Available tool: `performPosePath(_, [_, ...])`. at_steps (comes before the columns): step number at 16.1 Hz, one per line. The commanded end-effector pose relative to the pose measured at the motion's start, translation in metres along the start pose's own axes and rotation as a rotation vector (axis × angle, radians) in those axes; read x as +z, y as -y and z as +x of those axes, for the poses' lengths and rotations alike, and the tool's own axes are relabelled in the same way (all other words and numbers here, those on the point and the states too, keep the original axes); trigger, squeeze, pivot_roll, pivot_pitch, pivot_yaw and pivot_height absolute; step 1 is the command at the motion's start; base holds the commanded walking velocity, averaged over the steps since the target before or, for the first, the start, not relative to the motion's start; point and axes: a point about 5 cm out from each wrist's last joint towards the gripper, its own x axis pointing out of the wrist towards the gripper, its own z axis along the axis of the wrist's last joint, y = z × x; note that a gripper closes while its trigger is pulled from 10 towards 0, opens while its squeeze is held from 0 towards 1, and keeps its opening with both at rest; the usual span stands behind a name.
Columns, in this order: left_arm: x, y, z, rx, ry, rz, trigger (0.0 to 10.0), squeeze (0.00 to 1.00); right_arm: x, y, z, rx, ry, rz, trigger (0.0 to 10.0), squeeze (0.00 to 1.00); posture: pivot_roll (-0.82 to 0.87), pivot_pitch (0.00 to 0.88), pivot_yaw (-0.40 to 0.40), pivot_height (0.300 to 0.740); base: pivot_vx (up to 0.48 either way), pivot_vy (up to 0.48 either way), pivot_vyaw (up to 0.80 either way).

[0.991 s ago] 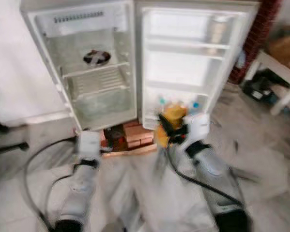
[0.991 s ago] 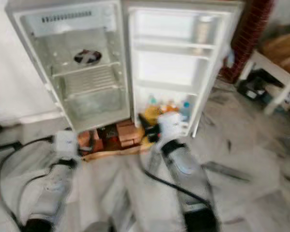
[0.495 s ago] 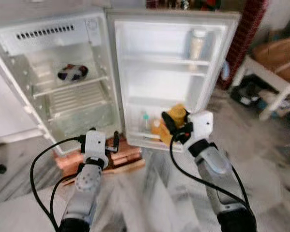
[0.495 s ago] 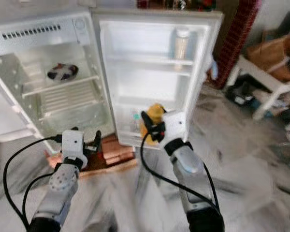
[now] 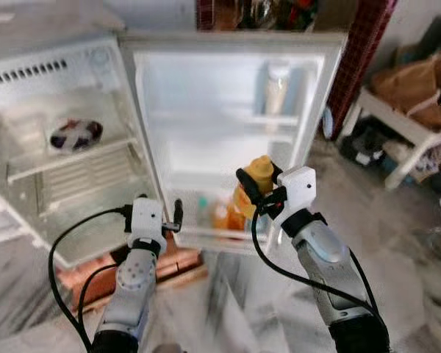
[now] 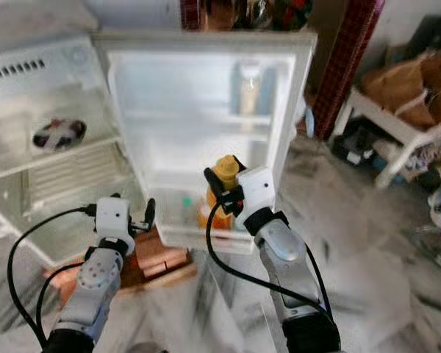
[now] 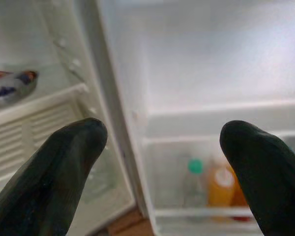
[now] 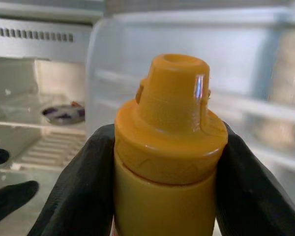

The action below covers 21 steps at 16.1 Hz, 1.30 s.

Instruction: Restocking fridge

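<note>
Two black fingers of the right gripper [image 5: 256,187] are clamped on a yellow squeeze bottle [image 8: 167,162], held upright in front of the open fridge door [image 5: 228,125], just above the door's bottom shelf [image 5: 213,234] where an orange juice bottle [image 7: 221,188] and a green-capped bottle [image 7: 194,184] stand. Left of the door, the left gripper [image 7: 162,162] hovers with fingers spread and empty, before the fridge compartment [image 5: 51,184], where a bowl [image 5: 75,134] sits on a shelf.
</note>
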Motion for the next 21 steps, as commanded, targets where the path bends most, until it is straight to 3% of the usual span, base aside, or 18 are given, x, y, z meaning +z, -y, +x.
performPosePath(1, [-0.005,-0.011,-0.003,0.050,-0.030,0.004,10.0,0.00,0.013,-0.019,0.010,0.116,0.058,-0.024,10.0,0.00,0.11,0.043,-0.006,0.740,0.000,0.000,0.00])
performPosePath(4, [-0.010,-0.011,-0.007,0.040,-0.053,0.020,10.0,0.00,0.024,-0.031,0.017,0.234,0.101,-0.021,10.0,0.00,0.11,0.053,-0.005,0.740,0.000,0.000,0.00])
performPosePath(5, [-0.010,-0.011,-0.007,0.039,-0.055,0.019,10.0,0.00,0.036,-0.032,0.026,0.255,0.156,-0.032,10.0,0.00,0.11,0.050,-0.005,0.740,0.000,0.000,0.00])
performPosePath(7, [-0.010,-0.007,-0.006,0.028,-0.060,0.018,10.0,0.00,0.070,-0.023,0.056,0.223,0.287,-0.115,10.0,0.00,0.12,0.049,-0.005,0.740,0.000,0.000,0.00])
performPosePath(11, [-0.011,-0.004,-0.007,0.022,-0.061,0.018,10.0,0.00,0.104,0.002,0.082,0.085,0.396,-0.220,10.0,0.00,0.13,0.052,-0.011,0.740,0.000,0.000,0.20])
performPosePath(13, [-0.011,-0.004,-0.009,0.024,-0.066,0.020,10.0,0.00,0.109,0.011,0.087,0.026,0.405,-0.251,10.0,0.00,0.13,0.053,-0.013,0.740,0.000,0.000,0.66])
performPosePath(16, [-0.011,-0.003,-0.010,0.021,-0.066,0.021,10.0,0.00,0.109,0.021,0.092,-0.041,0.397,-0.387,10.0,0.00,0.13,0.057,-0.012,0.740,0.000,0.000,0.16])
performPosePath(17, [-0.010,-0.001,-0.010,0.017,-0.063,0.023,10.0,0.00,0.105,0.033,0.098,-0.125,0.377,-0.502,10.0,0.00,0.14,0.062,-0.014,0.740,0.000,0.000,0.00])
performPosePath(20, [-0.010,-0.001,-0.010,0.018,-0.060,0.023,10.0,0.00,0.104,0.045,0.103,-0.208,0.341,-0.598,10.0,0.00,0.14,0.065,-0.018,0.740,0.000,0.000,0.00])
performPosePath(21, [-0.010,-0.001,-0.011,0.020,-0.060,0.024,10.0,0.00,0.095,0.050,0.108,-0.216,0.268,-0.591,10.0,0.00,0.15,0.068,-0.022,0.740,0.000,0.000,0.00])
